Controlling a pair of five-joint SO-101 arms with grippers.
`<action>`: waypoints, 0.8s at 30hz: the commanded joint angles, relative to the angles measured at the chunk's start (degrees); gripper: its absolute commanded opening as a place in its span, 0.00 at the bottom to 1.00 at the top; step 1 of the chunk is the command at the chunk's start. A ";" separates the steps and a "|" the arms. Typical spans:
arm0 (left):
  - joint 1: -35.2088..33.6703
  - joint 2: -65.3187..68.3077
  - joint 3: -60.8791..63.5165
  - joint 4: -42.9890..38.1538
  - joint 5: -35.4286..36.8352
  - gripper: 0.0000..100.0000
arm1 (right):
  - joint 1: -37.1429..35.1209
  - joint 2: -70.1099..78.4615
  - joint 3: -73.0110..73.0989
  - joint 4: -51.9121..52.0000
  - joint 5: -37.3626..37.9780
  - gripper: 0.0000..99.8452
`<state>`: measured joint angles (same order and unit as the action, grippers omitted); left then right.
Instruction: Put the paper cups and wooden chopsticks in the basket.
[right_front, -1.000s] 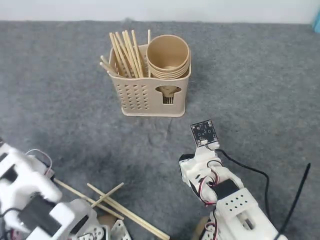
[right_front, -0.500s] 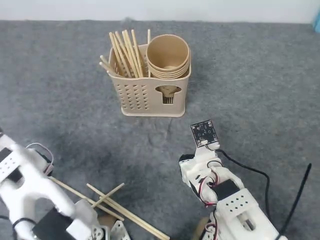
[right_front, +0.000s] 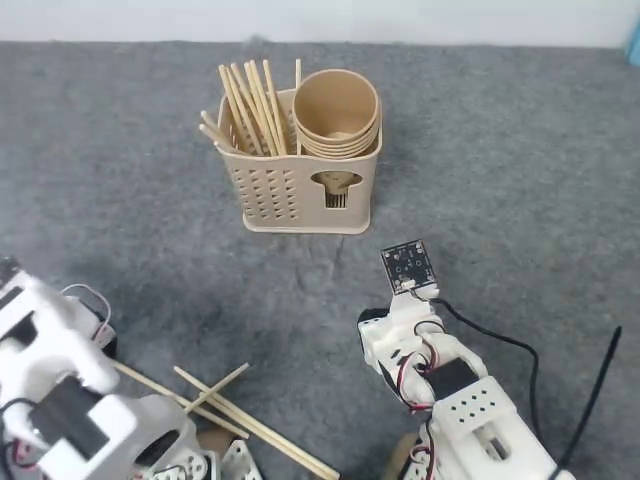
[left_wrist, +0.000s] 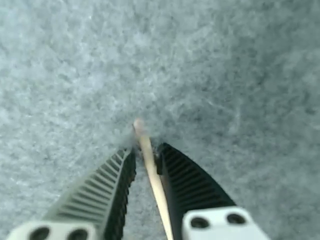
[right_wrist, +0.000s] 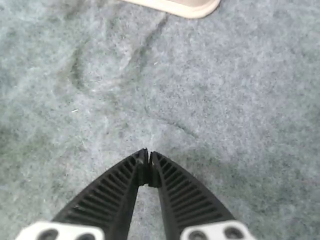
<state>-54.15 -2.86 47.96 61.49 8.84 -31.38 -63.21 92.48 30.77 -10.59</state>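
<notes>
Grey felt-like tabletop (right_front: 520, 150) carries everything. At the far side stands a beige perforated basket (right_front: 300, 195) with two compartments. A stack of paper cups (right_front: 336, 110) sits upright in one, and a bundle of wooden chopsticks (right_front: 250, 105) leans in the other.

The right arm (right_front: 455, 400) is at the near edge, well short of the basket. The left arm (right_front: 70, 400) is at the near corner on the other side, above a few loose chopsticks (right_front: 255, 425) that lie crossed on the tabletop.

The right end effector (right_wrist: 148, 155) is closed tip to tip, empty, over bare felt, with the basket's foot beyond it.

The left end effector (left_wrist: 146, 150) is parted only narrowly, straddling one chopstick (left_wrist: 150, 165) on the felt. The stick lies close against one of the fingers (left_wrist: 185, 185), with a thin dark gap to the other, and its tip pokes out just past the fingertips.
</notes>
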 joint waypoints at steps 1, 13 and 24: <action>0.35 3.25 -3.12 -2.46 0.97 0.07 | 0.40 -1.01 -0.70 -0.84 0.79 0.01; 3.52 3.08 -7.52 7.21 1.23 0.01 | 0.40 -1.01 -0.79 -0.92 0.79 0.01; 6.59 3.08 -33.10 31.30 1.23 0.01 | 0.40 -1.01 -0.79 -1.19 0.79 0.01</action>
<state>-49.41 0.40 24.75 85.41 9.54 -31.38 -63.21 92.48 30.77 -10.59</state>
